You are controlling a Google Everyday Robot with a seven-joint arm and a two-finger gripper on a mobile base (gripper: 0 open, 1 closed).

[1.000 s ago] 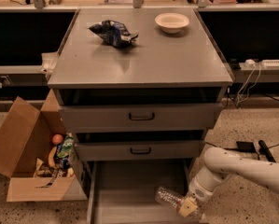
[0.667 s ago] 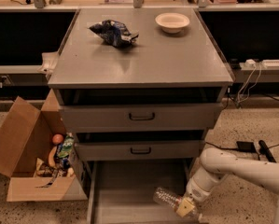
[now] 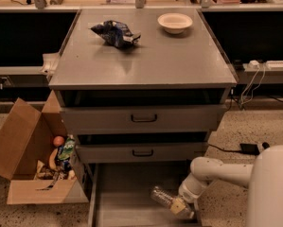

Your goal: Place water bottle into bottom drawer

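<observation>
The bottom drawer (image 3: 124,193) is pulled out at the foot of the grey cabinet, its flat grey floor showing. The water bottle (image 3: 163,198), clear and ribbed, lies tilted over the right part of the drawer's floor. My gripper (image 3: 181,206) is at the end of the white arm (image 3: 216,171) reaching in from the right. It is shut on the bottle's right end, just above the drawer floor. The bottle's cap is hidden in the gripper.
Two upper drawers with black handles (image 3: 144,118) are partly open. On the cabinet top lie a blue snack bag (image 3: 115,33) and a white bowl (image 3: 174,22). An open cardboard box (image 3: 32,160) with snacks stands at the left. Cables and a power strip (image 3: 266,66) lie at the right.
The arm has drawn in and the bottle has moved slightly left and down, deeper over the drawer floor. The view has not shifted.
</observation>
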